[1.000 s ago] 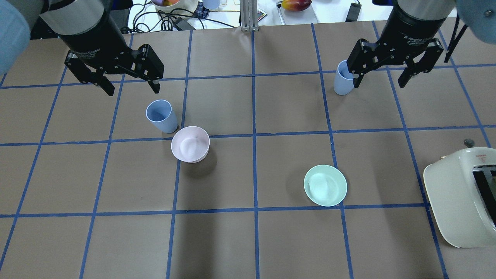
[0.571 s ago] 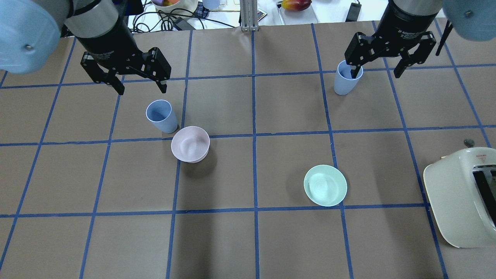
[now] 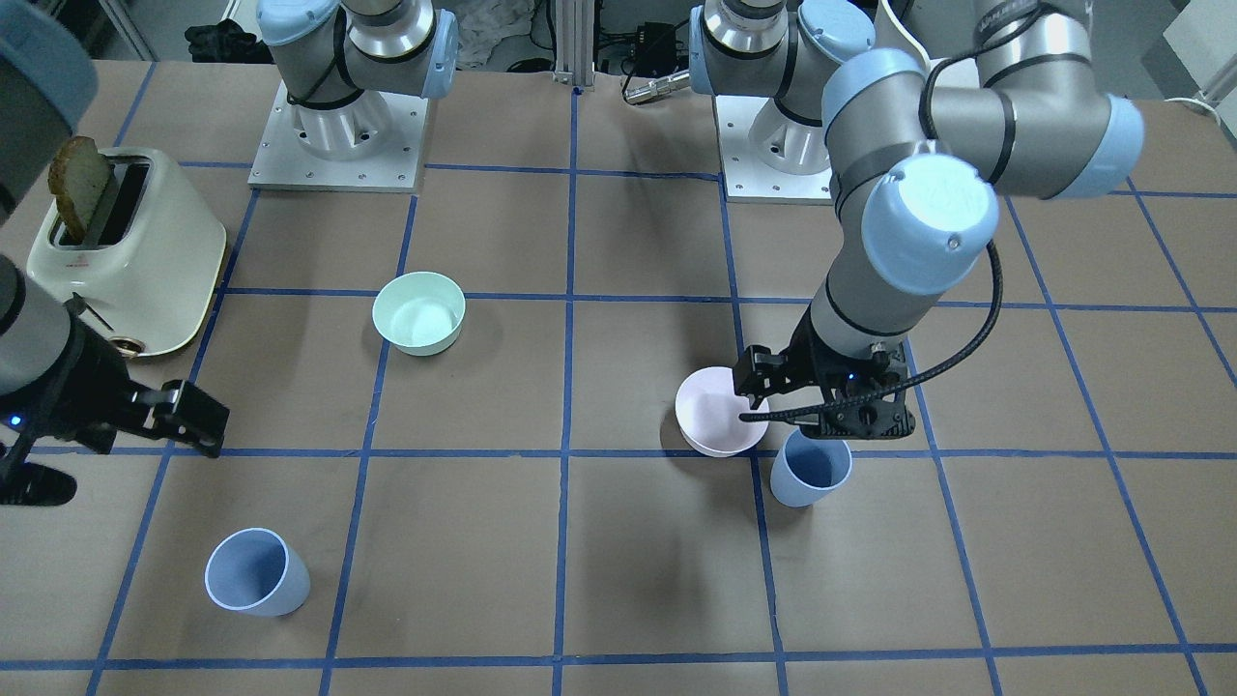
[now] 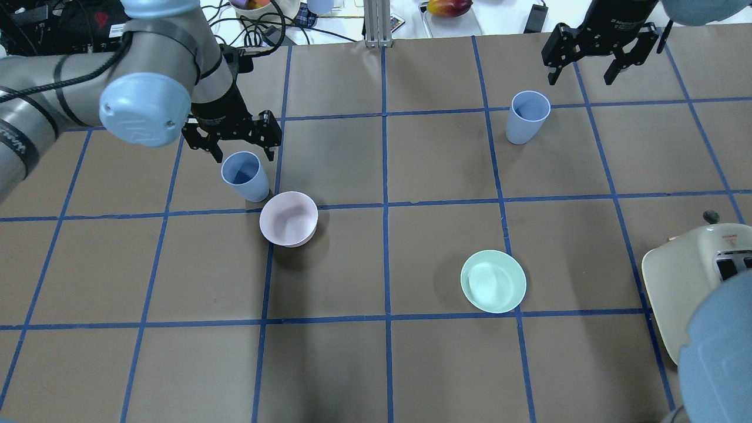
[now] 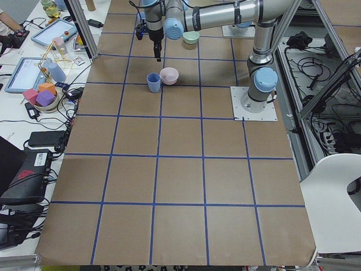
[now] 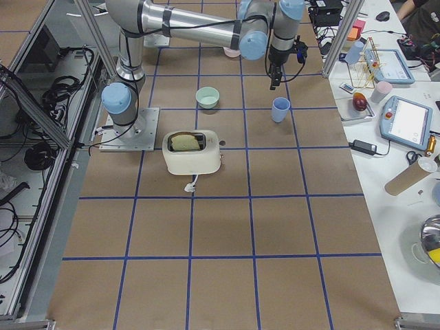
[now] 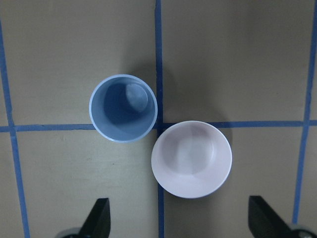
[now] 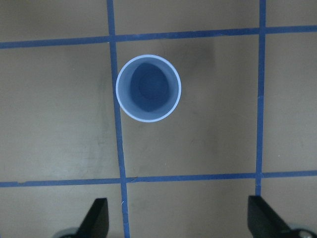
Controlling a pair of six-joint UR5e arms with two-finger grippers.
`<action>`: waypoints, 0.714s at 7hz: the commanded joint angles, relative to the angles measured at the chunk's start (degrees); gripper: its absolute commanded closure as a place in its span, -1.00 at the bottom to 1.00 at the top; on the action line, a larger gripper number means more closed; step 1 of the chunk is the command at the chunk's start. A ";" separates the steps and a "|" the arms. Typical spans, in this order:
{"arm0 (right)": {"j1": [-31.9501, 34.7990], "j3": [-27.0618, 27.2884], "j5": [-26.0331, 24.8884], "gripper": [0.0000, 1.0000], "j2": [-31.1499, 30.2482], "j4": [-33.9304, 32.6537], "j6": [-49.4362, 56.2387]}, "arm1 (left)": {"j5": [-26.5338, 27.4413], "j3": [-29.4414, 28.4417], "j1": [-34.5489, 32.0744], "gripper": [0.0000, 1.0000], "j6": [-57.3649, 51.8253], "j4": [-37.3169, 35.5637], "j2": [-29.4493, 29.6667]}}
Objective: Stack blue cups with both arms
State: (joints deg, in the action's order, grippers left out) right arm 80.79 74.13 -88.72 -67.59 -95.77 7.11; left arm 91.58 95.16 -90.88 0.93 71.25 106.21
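Brown paper crossed with blue tape covers the table [image 4: 376, 364], and we see both blue cups upright on it, well apart. The left cup [image 4: 245, 176] has the pink bowl [image 4: 288, 218] crowding its side. In the left wrist view their rims look to meet, though we cannot tell whether they touch. The right cup [image 4: 526, 117] stands alone. The mint-green bowl [image 4: 493, 281] sits nearer the robot, and the cream toaster [image 3: 126, 261], a slice of bread [image 3: 82, 179] in its slot, sits off to the right. The left gripper [image 4: 244, 155] hovers over the left cup, fingers spread wide, holding nothing. The right gripper [image 4: 580, 79] is likewise spread and empty, off to one side of the right cup. A second ago the left gripper hung off to the left of its cup and has since come in over it. The right one, whose finger then overlapped the right cup's rim, now stands clear. Cups and bowls have not shifted.
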 commanded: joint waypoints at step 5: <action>-0.55 -2.86 1.89 -1.00 15.02 -6.18 0.71 | 0.79 4.94 0.00 0.36 -0.14 -13.24 5.50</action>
State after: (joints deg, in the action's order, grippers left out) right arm 80.25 71.03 -86.86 -54.03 -101.89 7.77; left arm 92.31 99.93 -90.88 0.81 58.66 111.22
